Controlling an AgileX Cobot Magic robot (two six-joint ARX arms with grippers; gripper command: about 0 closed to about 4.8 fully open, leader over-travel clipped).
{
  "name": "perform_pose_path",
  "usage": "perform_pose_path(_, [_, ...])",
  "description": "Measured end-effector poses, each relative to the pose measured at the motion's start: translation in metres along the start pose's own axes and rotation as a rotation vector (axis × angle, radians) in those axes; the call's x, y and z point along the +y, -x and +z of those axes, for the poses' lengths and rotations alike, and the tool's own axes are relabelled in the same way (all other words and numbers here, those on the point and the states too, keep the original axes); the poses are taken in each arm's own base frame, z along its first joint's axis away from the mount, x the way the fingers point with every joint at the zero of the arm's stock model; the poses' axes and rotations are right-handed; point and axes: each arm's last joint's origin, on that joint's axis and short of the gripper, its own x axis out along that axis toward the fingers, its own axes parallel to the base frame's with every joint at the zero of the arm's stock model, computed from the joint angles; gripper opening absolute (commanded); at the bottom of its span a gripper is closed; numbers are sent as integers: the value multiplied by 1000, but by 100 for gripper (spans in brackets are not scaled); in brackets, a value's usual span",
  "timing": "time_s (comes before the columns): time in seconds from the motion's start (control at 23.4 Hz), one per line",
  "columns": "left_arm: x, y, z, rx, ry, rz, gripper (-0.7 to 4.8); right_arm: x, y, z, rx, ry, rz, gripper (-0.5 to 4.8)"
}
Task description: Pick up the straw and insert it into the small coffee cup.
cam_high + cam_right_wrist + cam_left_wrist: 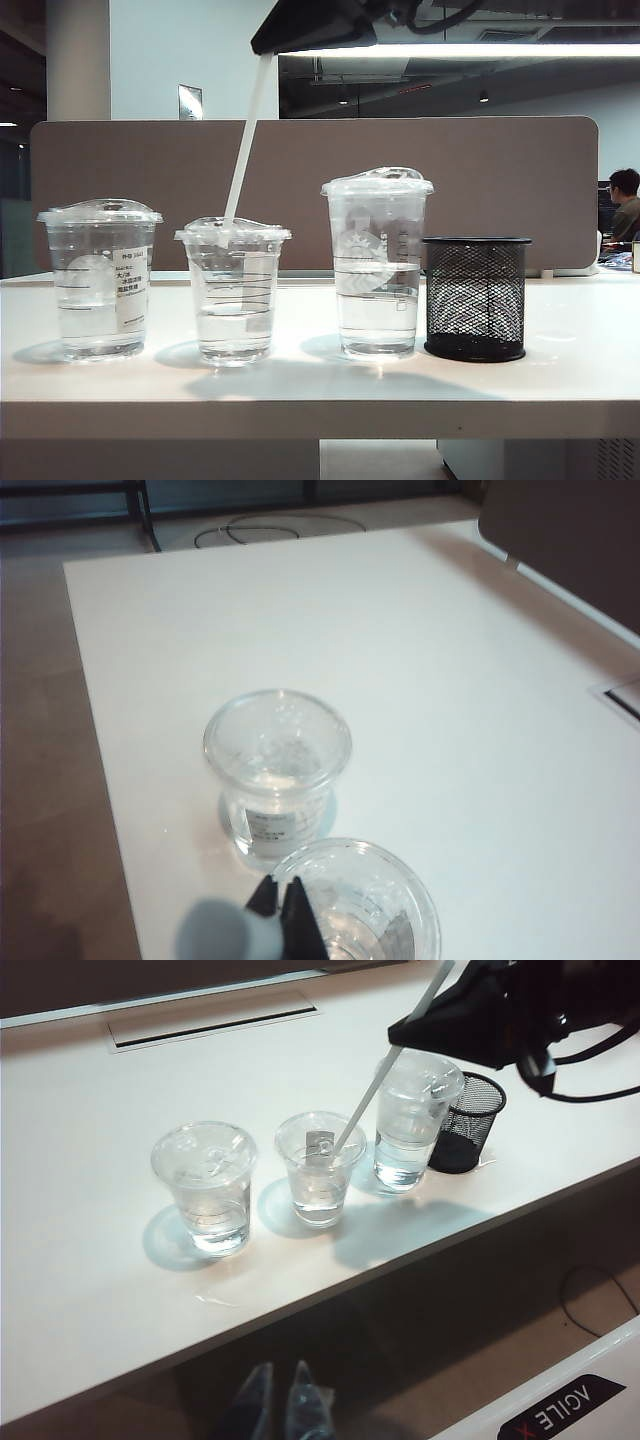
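Observation:
The long white straw (pixel 245 140) slants down from my right gripper (pixel 270 45), which is shut on its upper part high above the table. Its lower end rests at the domed lid of the small coffee cup (pixel 233 300), the middle and shortest of three clear cups. I cannot tell whether the tip has passed through the lid. In the right wrist view the straw (pixel 225 930) is a blur beside the right gripper (pixel 285 895), directly over the small coffee cup (pixel 385 900). My left gripper (pixel 280 1390) hangs shut and empty well above the height of the table top.
A mid-height clear cup (pixel 100 280) with a text label stands left of the small cup. The tallest cup (pixel 377 270) and a black mesh pen holder (pixel 475 297) stand to its right. A grey partition (pixel 500 180) runs behind the table.

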Motion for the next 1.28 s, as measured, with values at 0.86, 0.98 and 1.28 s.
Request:
perform_pose_path(0.86, [2, -4, 2, -17, -9, 3, 24, 17, 105, 66, -344, 101, -79, -8])
perform_pose_path(0.98, [7, -17, 4, -43, -20, 5, 22, 27, 144, 75, -410, 121, -106, -8])
perform_pose_path(1.28, [31, -79, -1, -106, 7, 10, 22, 44, 194, 49, -279, 70, -198, -8])
